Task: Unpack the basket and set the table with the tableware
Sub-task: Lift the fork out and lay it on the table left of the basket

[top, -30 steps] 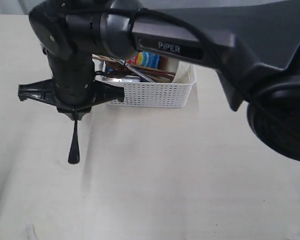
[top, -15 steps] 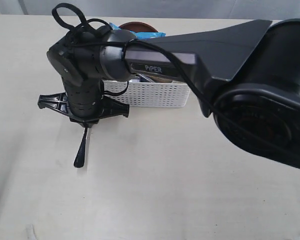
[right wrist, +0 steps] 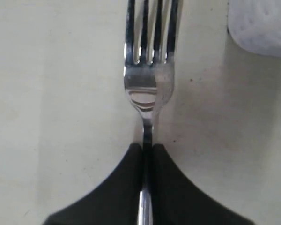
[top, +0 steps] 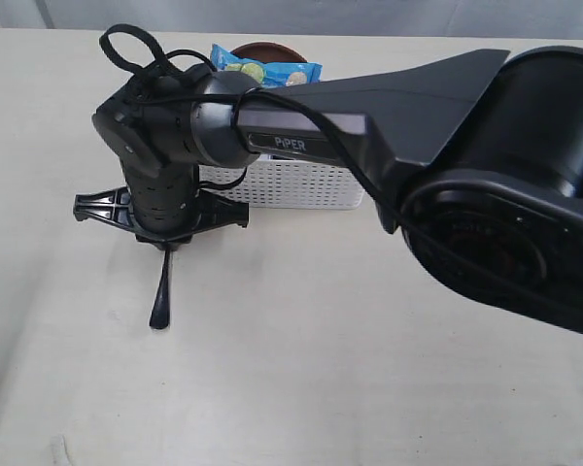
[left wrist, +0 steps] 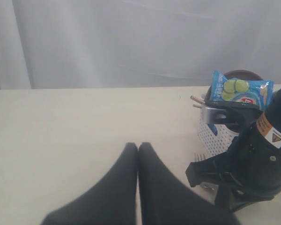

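Left fingers: smooth black tapered pads pressed together, holding nothing, above the pale beige surface. Right fingers: matte black, clamped on the slim handle of the polished steel fork, whose four tines point away from them, over the surface left of the basket. Basket: white rectangular plastic with perforated lattice walls, containing a glossy blue chip bag and a round brown plate.

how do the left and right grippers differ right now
The right gripper is shut on the fork at its neck; the left gripper is shut on nothing. The right gripper sits close beside the basket; the left gripper is farther from it. Both are dark and closed.
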`<action>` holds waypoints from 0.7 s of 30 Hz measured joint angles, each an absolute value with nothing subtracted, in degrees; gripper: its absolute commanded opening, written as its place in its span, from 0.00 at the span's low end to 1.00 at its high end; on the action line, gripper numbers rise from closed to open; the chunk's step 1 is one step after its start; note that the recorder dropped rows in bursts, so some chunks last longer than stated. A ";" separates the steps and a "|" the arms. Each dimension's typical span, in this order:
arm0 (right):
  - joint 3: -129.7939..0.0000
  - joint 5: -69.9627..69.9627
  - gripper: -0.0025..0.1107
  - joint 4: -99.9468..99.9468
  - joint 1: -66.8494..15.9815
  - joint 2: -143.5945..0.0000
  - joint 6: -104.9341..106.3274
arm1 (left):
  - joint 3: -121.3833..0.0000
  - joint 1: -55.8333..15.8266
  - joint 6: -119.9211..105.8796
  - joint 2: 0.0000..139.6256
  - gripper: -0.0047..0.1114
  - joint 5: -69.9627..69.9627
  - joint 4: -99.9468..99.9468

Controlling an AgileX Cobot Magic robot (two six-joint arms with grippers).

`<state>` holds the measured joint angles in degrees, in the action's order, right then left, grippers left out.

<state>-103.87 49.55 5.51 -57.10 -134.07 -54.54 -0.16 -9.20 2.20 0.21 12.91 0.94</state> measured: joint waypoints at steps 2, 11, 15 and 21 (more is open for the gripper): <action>-103.87 49.55 0.22 5.51 -57.10 -134.07 -53.86 | -0.16 -9.20 2.20 0.21 0.04 12.91 0.94; -103.87 49.55 0.38 4.56 -57.10 -133.96 -53.39 | -0.16 -9.20 2.20 0.21 0.04 12.91 0.94; -103.87 50.59 0.38 3.70 -57.10 -132.64 -51.78 | -0.16 -9.20 2.20 0.21 0.04 12.91 0.94; -103.83 56.20 0.38 0.42 -57.10 -124.60 -38.22 | -0.16 -9.20 2.20 0.21 0.04 12.91 0.94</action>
